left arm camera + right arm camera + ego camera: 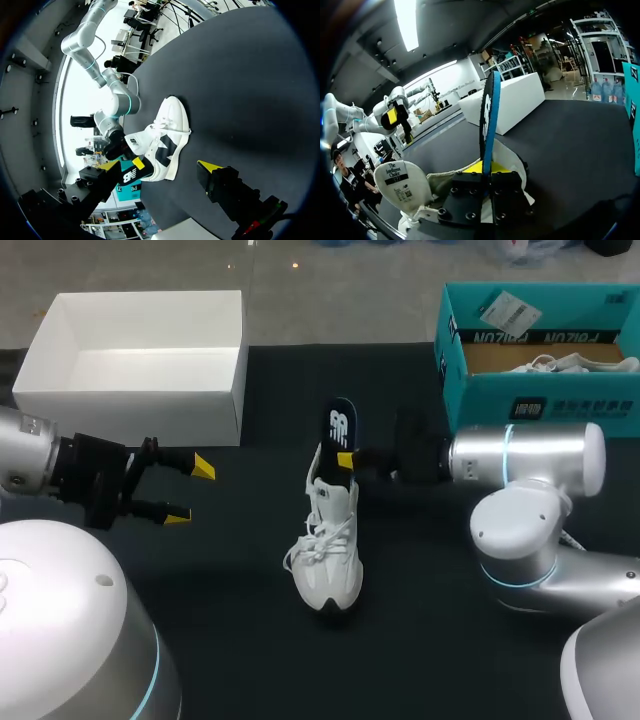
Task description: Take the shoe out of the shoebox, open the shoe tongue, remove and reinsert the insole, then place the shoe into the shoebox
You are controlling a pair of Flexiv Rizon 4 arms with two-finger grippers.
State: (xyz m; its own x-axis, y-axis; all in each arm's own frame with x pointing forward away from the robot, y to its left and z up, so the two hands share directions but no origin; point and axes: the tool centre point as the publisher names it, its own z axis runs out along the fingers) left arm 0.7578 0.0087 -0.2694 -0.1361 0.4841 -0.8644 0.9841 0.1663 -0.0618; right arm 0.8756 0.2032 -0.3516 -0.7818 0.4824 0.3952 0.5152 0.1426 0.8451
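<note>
One white sneaker [327, 550] stands upright near the middle of the black table [230, 640], its toe toward me and its heel away, laces loose over the tongue. Off to its left and well apart from it, my left gripper [191, 492] hangs over the cloth with its yellow-tipped fingers spread and nothing between them. At the heel, a dark blue insole [341, 430] sticks up out of the shoe's opening, and my right gripper [347, 460], coming in from the right, is pinching it just above the collar. Farther back on the left sits an open white box [130, 415]. At the far right is the teal shoebox [480, 405], with part of another white shoe [560, 365] lying inside
</note>
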